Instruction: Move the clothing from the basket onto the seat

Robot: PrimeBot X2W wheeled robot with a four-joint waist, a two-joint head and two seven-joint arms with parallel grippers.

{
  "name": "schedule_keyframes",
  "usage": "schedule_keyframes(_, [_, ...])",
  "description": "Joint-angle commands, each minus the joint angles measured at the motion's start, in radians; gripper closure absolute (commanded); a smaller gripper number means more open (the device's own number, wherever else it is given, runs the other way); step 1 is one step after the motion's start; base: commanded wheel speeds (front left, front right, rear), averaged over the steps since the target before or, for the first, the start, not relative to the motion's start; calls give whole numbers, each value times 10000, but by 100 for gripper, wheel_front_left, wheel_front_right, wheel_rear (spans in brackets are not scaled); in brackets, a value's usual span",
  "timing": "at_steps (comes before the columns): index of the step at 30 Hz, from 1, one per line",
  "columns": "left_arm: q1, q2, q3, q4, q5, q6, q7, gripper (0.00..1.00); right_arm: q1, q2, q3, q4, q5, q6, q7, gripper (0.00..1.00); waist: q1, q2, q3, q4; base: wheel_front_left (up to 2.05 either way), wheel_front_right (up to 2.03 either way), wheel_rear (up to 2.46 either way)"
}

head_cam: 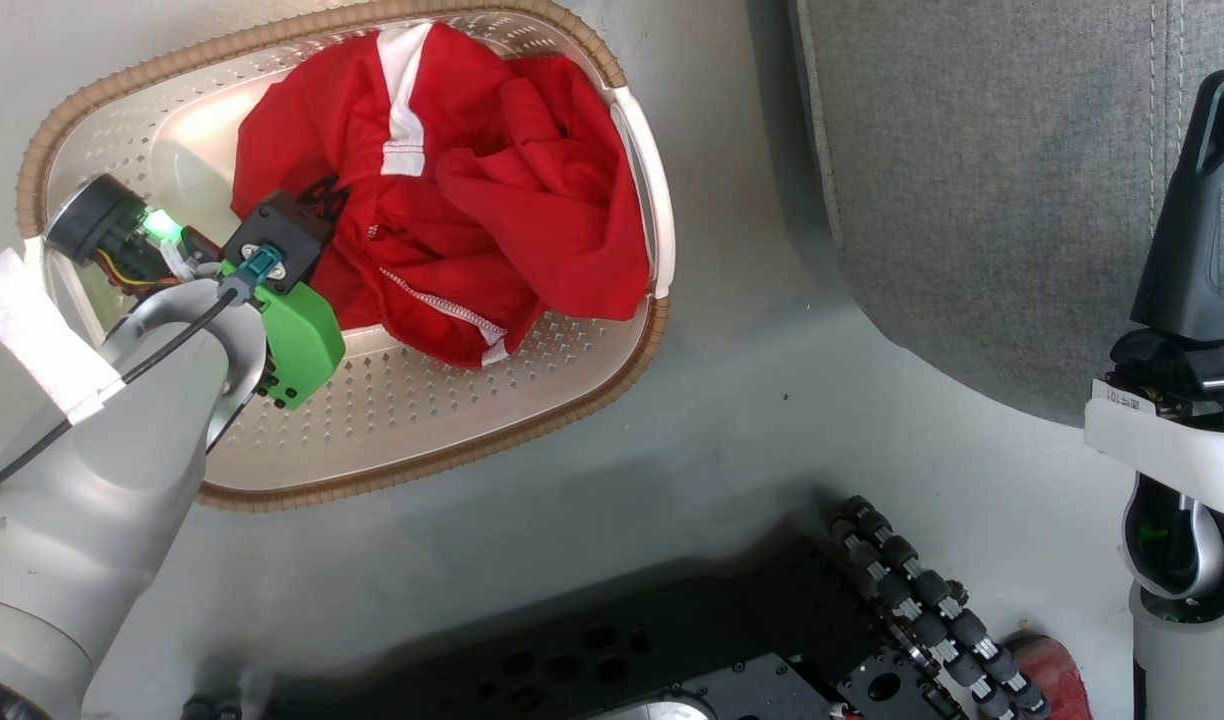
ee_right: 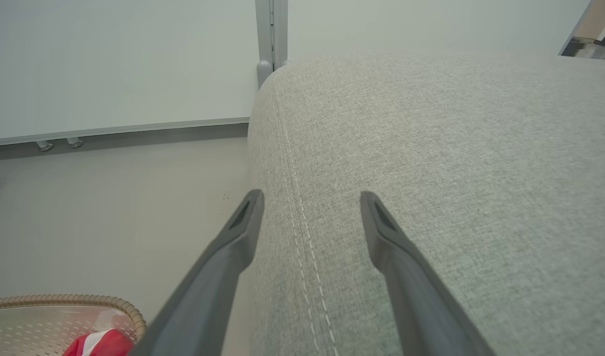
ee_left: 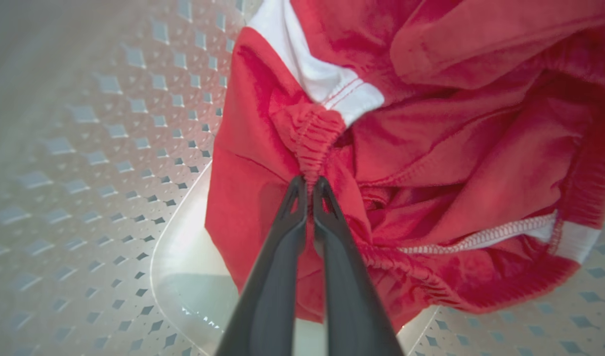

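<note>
Clothing (head_cam: 472,200) was bright red; white stripe, white panels, white zigzag stitching at hem. Basket (head_cam: 422,410) was cream-white, dotted all over with small diamond holes; rim (head_cam: 272,497) tan, woven look; handle (head_cam: 652,170) white. Seat (head_cam: 972,200) was light grey, flecked weave, paler double seam. Floor (head_cam: 752,420) looked pale grey. Left gripper (ee_left: 310,182) and right gripper (ee_right: 311,197) had dark grey fingers. Mount (head_cam: 307,345) on left wrist was vivid green.

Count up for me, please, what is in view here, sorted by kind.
Clothing heap, red: 1, its garments too bunched to separate
Basket: 1
Seat: 1
Grippers: 2, left gripper shut on the heap, right gripper open
Total: 5
</note>
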Motion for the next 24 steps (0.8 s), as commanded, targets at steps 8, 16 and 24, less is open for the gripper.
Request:
schedule_keyframes(8, [156,191,200,-806,-238,-23,-5,100,-354,-11,-25,235,62,1,-31,0,0,0,-189,94,0,0,0])
schedule_keyframes(16, [1459,217,1275,-2187,-382,-22,-3,100,-446,-12,234,624,-234,1,-31,0,0,0,-1445,427,0,0,0])
schedule_keyframes(24, [3269,7,2736,-3524,-289,-20,-3,100,-135,-14,421,1133,-557,1,-31,0,0,0,-3239,761,0,0,0])
